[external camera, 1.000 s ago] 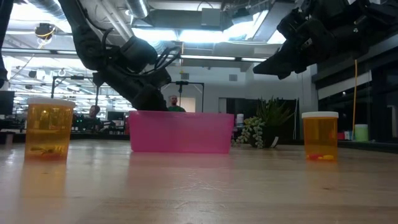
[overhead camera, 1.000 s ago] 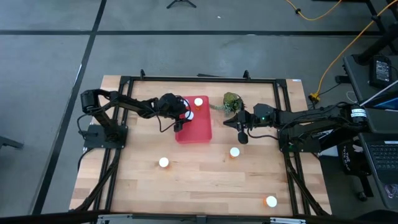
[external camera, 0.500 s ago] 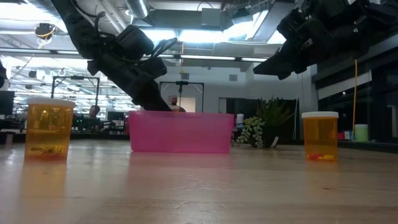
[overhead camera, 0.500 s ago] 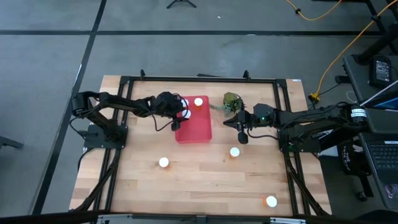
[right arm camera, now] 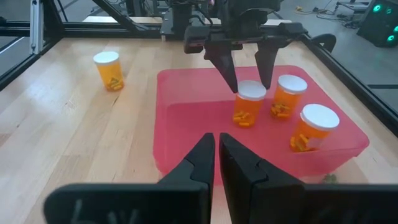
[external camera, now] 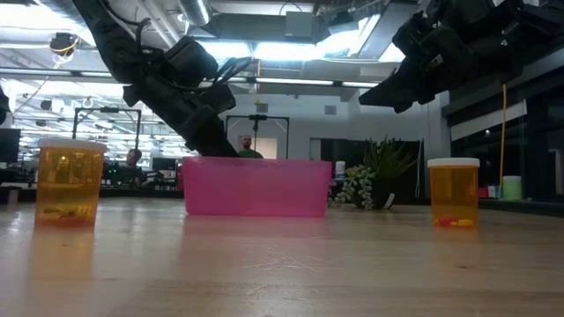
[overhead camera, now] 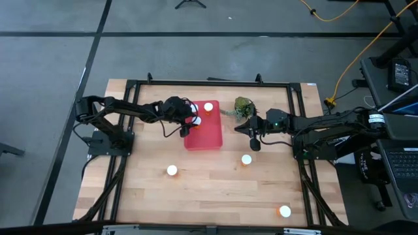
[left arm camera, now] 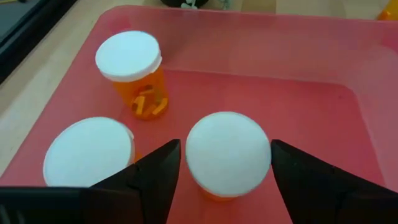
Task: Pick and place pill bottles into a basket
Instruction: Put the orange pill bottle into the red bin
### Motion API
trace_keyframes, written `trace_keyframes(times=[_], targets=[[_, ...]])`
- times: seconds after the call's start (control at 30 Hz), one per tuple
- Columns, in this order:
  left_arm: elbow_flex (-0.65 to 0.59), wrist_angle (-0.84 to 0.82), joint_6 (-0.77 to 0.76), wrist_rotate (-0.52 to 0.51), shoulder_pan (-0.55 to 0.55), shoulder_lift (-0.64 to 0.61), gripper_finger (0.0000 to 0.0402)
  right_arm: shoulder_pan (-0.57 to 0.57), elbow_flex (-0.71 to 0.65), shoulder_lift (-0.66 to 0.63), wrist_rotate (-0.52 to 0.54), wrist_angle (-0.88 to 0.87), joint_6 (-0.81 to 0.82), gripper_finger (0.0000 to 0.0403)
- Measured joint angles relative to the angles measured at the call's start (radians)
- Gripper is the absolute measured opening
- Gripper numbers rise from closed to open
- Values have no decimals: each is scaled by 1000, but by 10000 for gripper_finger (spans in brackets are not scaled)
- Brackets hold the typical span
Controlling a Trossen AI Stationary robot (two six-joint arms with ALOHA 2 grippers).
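Hovering over the left side of the red basket [overhead camera: 203, 133], the left gripper [right arm camera: 249, 71] has its fingers spread to either side of a white-capped pill bottle [right arm camera: 249, 103] that stands upright on the basket floor; from the right wrist view there looks to be a slim gap on each side of the cap, so the fingers straddle it rather than pinch it. Two more pill bottles stand upright in the basket, one [right arm camera: 288, 96] just beside the first and another [right arm camera: 313, 127] nearer a corner. Out on the wooden table [overhead camera: 209, 196] three pill bottles stand well apart from each other: one [overhead camera: 172, 171] in front of the basket, one [overhead camera: 246, 159] beneath the right arm, one [overhead camera: 285, 211] near the table's front right. The right gripper [overhead camera: 254, 140] hangs above the table beside the small green plant [overhead camera: 243, 105], its fingers pressed together and holding nothing
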Motion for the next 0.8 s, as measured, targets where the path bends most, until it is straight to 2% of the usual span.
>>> trace_keyframes(times=[0.17, 0.47, 0.8], targets=[[0, -11, 32, -57, 0, 0, 242, 0, 0, 0, 0, 0, 0, 29], [0, -62, 31, -55, 0, -12, 242, 0, 0, 0, 0, 0, 0, 29], [0, -103, 24, -54, -11, -152, 242, 0, 0, 0, 0, 0, 0, 29]])
